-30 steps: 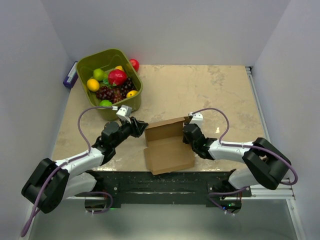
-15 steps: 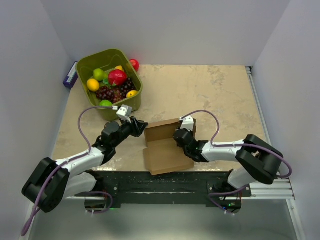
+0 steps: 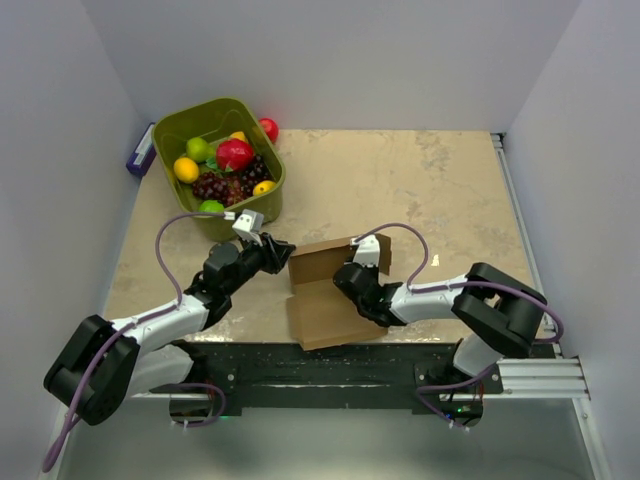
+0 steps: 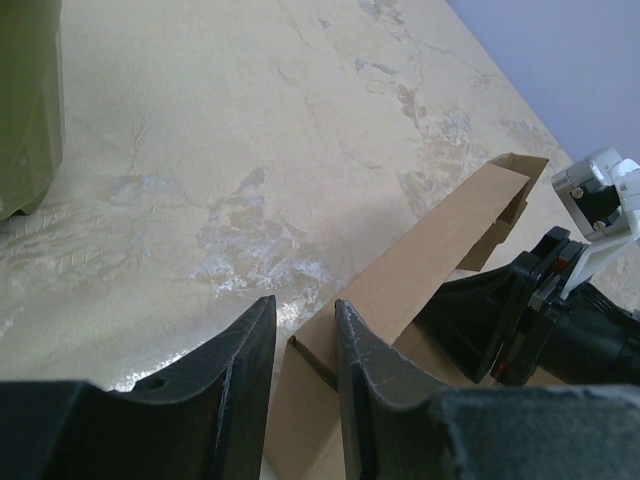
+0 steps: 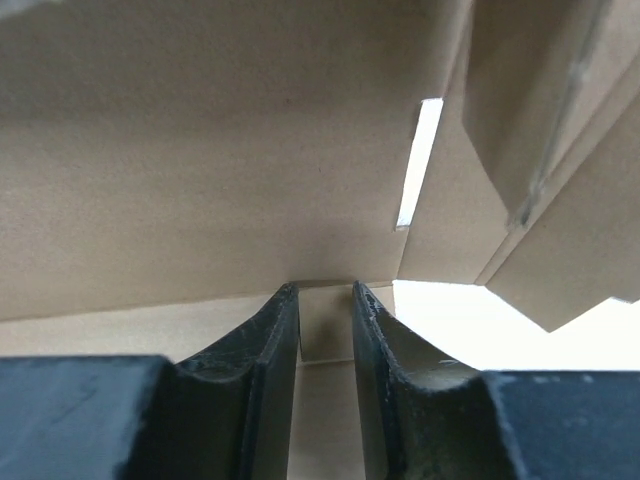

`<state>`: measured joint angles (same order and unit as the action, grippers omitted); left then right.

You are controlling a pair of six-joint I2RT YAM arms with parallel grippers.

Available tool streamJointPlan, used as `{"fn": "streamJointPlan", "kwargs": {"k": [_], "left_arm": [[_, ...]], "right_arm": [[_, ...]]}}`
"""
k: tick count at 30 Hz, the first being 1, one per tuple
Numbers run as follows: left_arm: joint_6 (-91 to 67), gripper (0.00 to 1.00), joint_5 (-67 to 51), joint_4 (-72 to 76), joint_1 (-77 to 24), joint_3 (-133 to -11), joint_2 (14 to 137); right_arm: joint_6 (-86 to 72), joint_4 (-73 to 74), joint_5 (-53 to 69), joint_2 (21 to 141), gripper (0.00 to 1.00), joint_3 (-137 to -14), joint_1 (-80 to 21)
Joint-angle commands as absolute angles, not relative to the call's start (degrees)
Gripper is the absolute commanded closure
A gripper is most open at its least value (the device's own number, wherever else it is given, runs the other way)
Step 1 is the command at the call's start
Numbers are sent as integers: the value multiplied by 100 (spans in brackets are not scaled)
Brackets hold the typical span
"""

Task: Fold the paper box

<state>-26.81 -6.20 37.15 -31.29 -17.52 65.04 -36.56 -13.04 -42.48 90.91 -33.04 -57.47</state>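
Note:
The brown paper box [image 3: 335, 315] lies at the table's near middle, its base flat and its back wall [image 3: 322, 262] raised. It also shows in the left wrist view [image 4: 450, 245] and fills the right wrist view [image 5: 200, 150]. My left gripper [image 3: 287, 254] sits at the wall's left end, outside the box, jaws nearly together with the wall's edge between them [image 4: 305, 335]. My right gripper [image 3: 345, 280] is inside the box, jaws nearly together and empty, with its tips [image 5: 325, 290] against the fold where the wall meets the base. A side flap [image 5: 540, 120] stands at the right.
A green bin [image 3: 218, 165] of toy fruit stands at the back left, with a red ball [image 3: 268, 128] behind it and a purple thing [image 3: 138, 155] at its left side. The bin's wall shows in the left wrist view [image 4: 28, 100]. The black base rail [image 3: 320, 365] runs along the near edge.
My right gripper has moved left from the wall's right end into the box, along the raised wall. The left arm has not moved.

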Motion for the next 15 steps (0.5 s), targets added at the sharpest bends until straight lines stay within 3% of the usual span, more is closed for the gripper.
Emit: {"fn": "streamJointPlan", "kwargs": {"k": [1, 11, 13, 15], "left_arm": [[-2496, 66, -633, 3199, -3190, -1723, 6609], [-2479, 66, -615, 3182, -3190, -1723, 6592], [-2461, 66, -598, 3155, -3199, -1731, 6557], [-2417, 66, -554, 3094, -3190, -1758, 6522]], "right_arm": [[-4306, -1116, -3709, 9360, 68, -3182, -5924], [-4448, -1003, -3577, 9090, 60, -3155, -5950], [-4403, -871, -3612, 8852, 56, -3182, -5950], [-4307, -686, -3604, 8448, 44, -3173, -5950]]}}
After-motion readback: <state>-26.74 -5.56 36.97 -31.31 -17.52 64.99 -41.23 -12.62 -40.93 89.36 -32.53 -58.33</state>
